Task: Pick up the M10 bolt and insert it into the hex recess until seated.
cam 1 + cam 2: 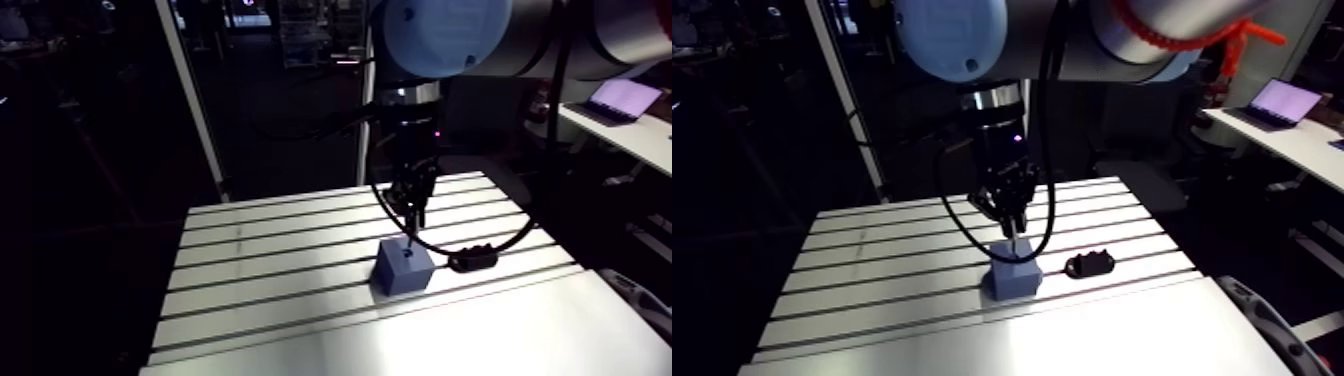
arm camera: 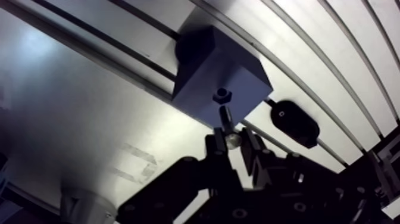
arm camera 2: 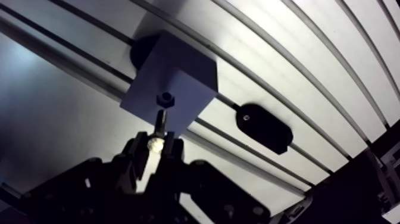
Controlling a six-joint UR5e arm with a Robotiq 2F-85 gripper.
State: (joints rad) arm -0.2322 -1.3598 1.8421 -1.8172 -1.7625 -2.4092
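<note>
A blue-grey block (image 2: 220, 74) stands on the slotted table (image 1: 260, 250), with a dark hex recess (image 2: 222, 95) in its top face. My gripper (image 2: 233, 138) hangs just above the block and is shut on the M10 bolt (image 2: 227, 122). The bolt's head sits between the fingertips and its shank points down at the recess, its tip close over the hole. In the arm view the gripper (image 1: 411, 215) hovers directly over the block (image 1: 404, 268). Whether the tip touches the recess I cannot tell.
A black oblong part (image 2: 294, 123) lies on the table beside the block, close to a slot; it also shows in the arm view (image 1: 1089, 264). Parallel slots run across the table. A smooth plate (image 1: 480, 340) forms the near part of the table.
</note>
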